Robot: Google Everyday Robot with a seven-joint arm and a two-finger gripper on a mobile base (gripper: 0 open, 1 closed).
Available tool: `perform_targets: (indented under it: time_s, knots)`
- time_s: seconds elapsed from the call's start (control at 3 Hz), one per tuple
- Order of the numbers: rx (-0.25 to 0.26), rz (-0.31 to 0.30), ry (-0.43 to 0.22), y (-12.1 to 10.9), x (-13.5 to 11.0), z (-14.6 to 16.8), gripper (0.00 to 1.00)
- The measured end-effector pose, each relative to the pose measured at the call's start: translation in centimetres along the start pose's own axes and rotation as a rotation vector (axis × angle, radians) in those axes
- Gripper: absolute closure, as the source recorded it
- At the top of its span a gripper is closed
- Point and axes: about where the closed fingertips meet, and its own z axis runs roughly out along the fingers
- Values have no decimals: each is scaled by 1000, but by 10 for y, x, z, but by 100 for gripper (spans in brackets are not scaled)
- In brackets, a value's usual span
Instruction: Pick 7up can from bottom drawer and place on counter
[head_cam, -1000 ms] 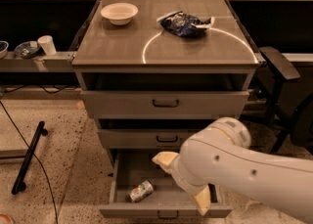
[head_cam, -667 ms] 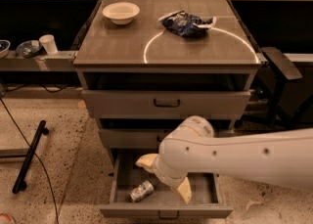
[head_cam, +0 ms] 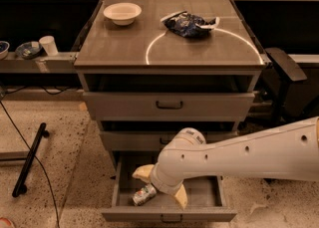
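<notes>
Grey bottom drawer [head_cam: 212, 198] holds gripper [head_cam: 158, 189], one 7up can [head_cam: 144, 195].

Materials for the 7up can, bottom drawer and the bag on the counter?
7up can: thin metal by its silvery sheen, likely. Bottom drawer: matte grey painted metal, apparently. Bag: crinkled glossy foil or plastic. Gripper hangs open at the can inside the drawer.

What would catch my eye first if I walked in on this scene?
The big white arm reaching in from the picture's right, its gripper open low inside the pulled-out bottom drawer, just above the 7up can lying on its side there. Then the counter above, with a white bowl at its back left and a crumpled dark blue snack bag on the thin white circle line.
</notes>
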Motion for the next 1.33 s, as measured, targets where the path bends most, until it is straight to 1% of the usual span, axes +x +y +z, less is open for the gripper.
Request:
perform_targets:
  time_s: [0.33,0.67,1.0,1.33]
  knots:
    - [-23,-7,1,-6,3,10,0]
    - [5,-13,17,-33,31,39,0]
    - [9,-10,5,-52,68,99,0]
    - [-13,13,-27,-55,94,166,0]
